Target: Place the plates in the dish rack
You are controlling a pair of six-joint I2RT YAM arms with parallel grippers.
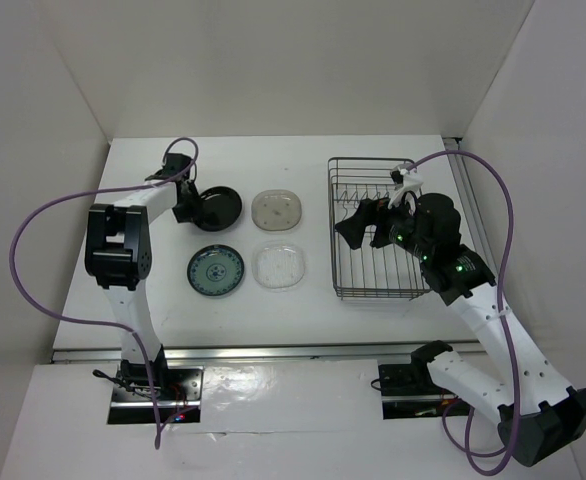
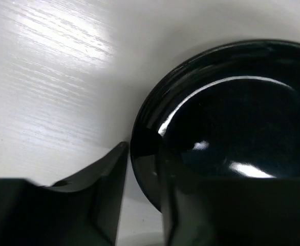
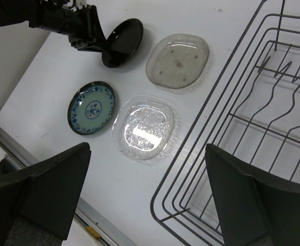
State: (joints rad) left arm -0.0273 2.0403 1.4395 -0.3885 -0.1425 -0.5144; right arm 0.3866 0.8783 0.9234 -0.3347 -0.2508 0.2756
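Note:
The glossy black plate (image 1: 218,206) lies at the back left and looks tilted in the right wrist view (image 3: 123,41). My left gripper (image 1: 186,200) is partly open around its left rim; in the left wrist view (image 2: 142,195) one finger is outside the rim and the other lies over the plate (image 2: 232,128). The beige plate (image 1: 277,209), the teal-blue plate (image 1: 216,271) and the clear glass plate (image 1: 279,266) lie flat on the table. My right gripper (image 1: 368,225) hangs open and empty over the left side of the dish rack (image 1: 373,294), which holds no plates.
The white table is walled on the left, back and right. The rack (image 3: 232,118) stands at the right with its upright dividers toward the back. A metal rail runs along the table's near edge.

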